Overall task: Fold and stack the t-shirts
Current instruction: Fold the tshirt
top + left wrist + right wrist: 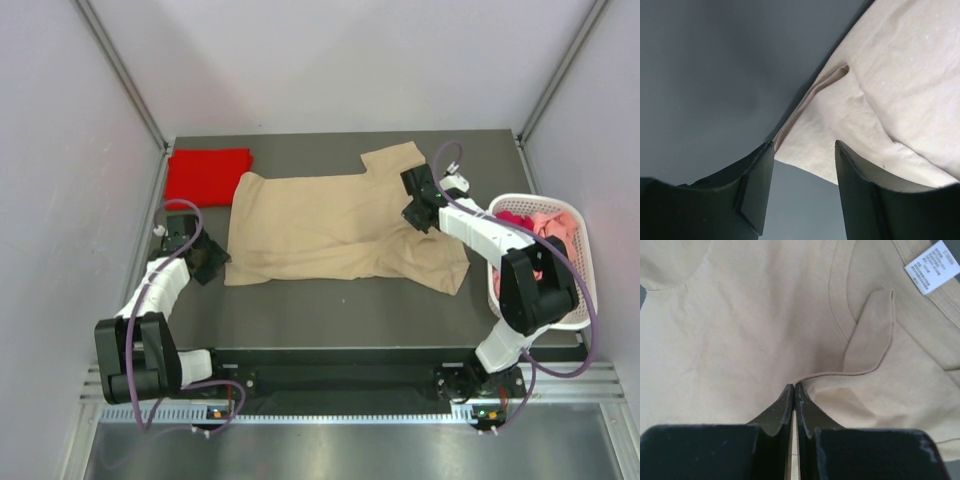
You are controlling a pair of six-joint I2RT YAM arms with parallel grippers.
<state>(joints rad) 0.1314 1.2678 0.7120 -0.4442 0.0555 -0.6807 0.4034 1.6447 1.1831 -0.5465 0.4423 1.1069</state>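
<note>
1 tan cloth t-shirt (330,225), 1 folded bright red cloth t-shirt (205,175) beside it, right gripper (794,387) pinched on its collar, left gripper (805,145) gaping empty at its hem.

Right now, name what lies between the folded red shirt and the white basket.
The spread tan t-shirt, with the right gripper pinching it near the collar; the top view shows it.
</note>
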